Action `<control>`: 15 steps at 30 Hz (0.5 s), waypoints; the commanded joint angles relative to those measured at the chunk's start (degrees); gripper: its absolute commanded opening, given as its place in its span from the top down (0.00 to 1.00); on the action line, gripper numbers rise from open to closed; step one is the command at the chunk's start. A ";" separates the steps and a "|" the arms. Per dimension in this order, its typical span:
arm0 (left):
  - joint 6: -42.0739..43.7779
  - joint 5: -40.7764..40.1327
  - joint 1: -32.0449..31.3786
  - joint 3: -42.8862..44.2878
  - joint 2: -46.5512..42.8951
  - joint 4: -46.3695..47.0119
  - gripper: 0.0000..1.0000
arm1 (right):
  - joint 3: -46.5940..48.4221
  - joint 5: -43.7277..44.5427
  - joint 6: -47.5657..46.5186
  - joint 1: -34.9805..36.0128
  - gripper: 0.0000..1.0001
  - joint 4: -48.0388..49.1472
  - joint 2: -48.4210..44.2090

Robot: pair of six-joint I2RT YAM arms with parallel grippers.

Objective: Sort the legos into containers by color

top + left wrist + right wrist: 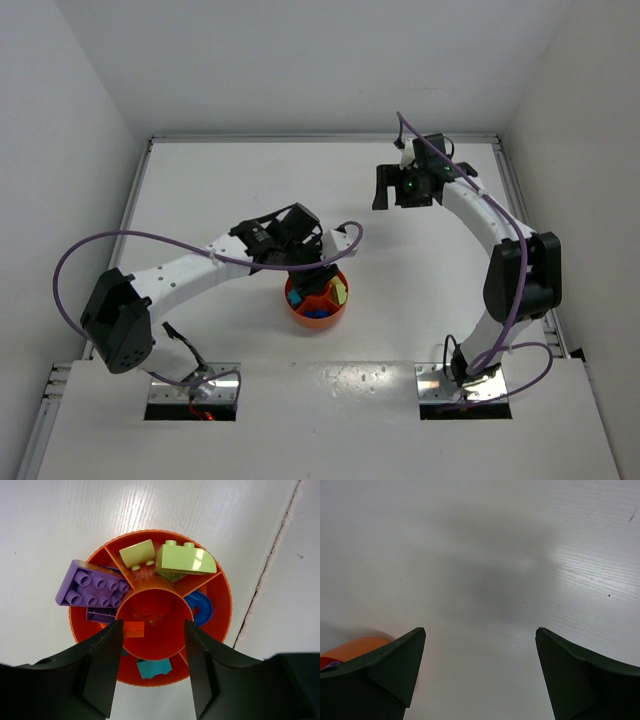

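Hovering above tray [227, 615], left gripper [152, 626] is noted part open, nothing held. Orange brick [134, 629] beside one finger may be dragged out.

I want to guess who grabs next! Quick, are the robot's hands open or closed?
Left gripper: part open, holding nothing, over the tray.
Right gripper: open, holding nothing.

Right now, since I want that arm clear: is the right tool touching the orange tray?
Apart. The top view shows the right tool far from the orange tray, with white table between them.
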 commanded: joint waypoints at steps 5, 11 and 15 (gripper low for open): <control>-0.12 -1.43 -0.59 3.24 -2.64 1.60 0.42 | -0.97 -0.77 0.36 -0.19 0.08 1.72 -1.12; -5.02 -1.43 1.87 9.13 -2.13 0.89 0.42 | -2.01 -2.52 -0.79 -0.19 0.08 2.24 -2.17; -9.60 -5.45 3.89 13.61 -1.42 0.37 0.41 | -2.55 -2.53 -1.84 -0.19 0.08 2.24 -2.79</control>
